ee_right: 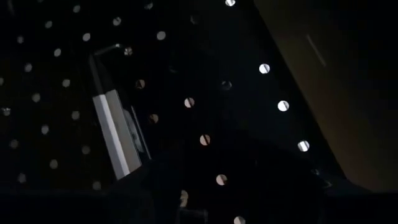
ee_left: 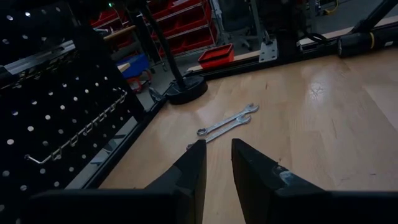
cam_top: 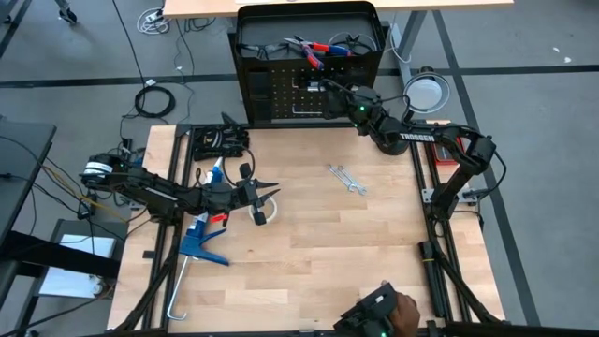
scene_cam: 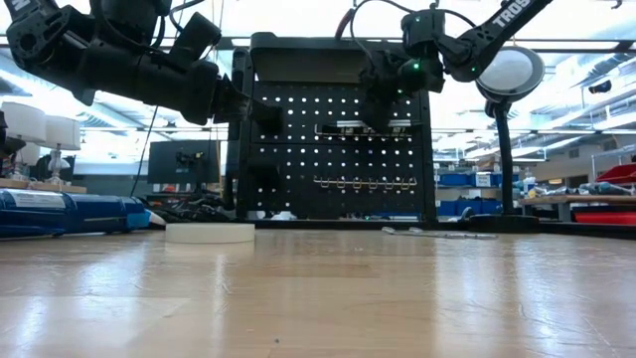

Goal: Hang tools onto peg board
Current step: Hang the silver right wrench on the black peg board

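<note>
The peg board point(cam_top: 281, 94) stands upright at the table's far edge. A black bar point(scene_cam: 363, 126) lies level against its upper holes, and my right gripper point(scene_cam: 383, 99) is right at that bar, pointing level at the board. The right wrist view shows a pale-faced piece point(ee_right: 115, 140) close against the board. My left gripper point(ee_left: 217, 158) hovers open over the table's left half, with nothing between its fingers. A white tape roll point(scene_cam: 211, 233) lies flat on the table beside it. Two silver wrenches point(cam_top: 346, 178) lie on the wood at centre right. Red-handled pliers point(cam_top: 314, 47) rest in the frame behind the board.
A large blue caulking gun point(cam_top: 201, 239) lies at the left. Dark items point(cam_top: 217, 140) sit at the back left corner. A round lamp point(cam_top: 426, 92) stands right of the board. A person's hand point(cam_top: 388, 314) shows at the near edge. Bare wood lies between the wrenches and the near edge.
</note>
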